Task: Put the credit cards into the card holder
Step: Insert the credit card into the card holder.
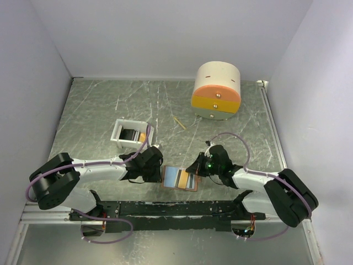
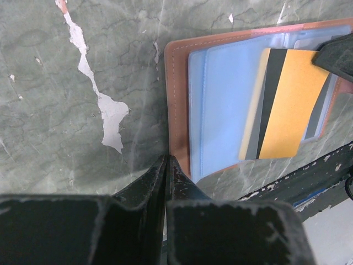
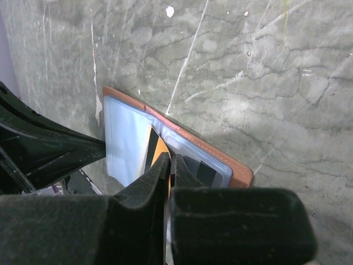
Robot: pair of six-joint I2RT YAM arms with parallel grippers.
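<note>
Our right gripper (image 3: 170,157), shut, touches the gold card (image 2: 292,105) lying just right of centre on the holder (image 2: 176,99); left gripper (image 2: 167,160) shut too.

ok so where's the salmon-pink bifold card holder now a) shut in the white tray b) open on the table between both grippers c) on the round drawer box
b: the card holder lies spread open on the grey table, light blue inner face up, between the left gripper and the right gripper.
</note>
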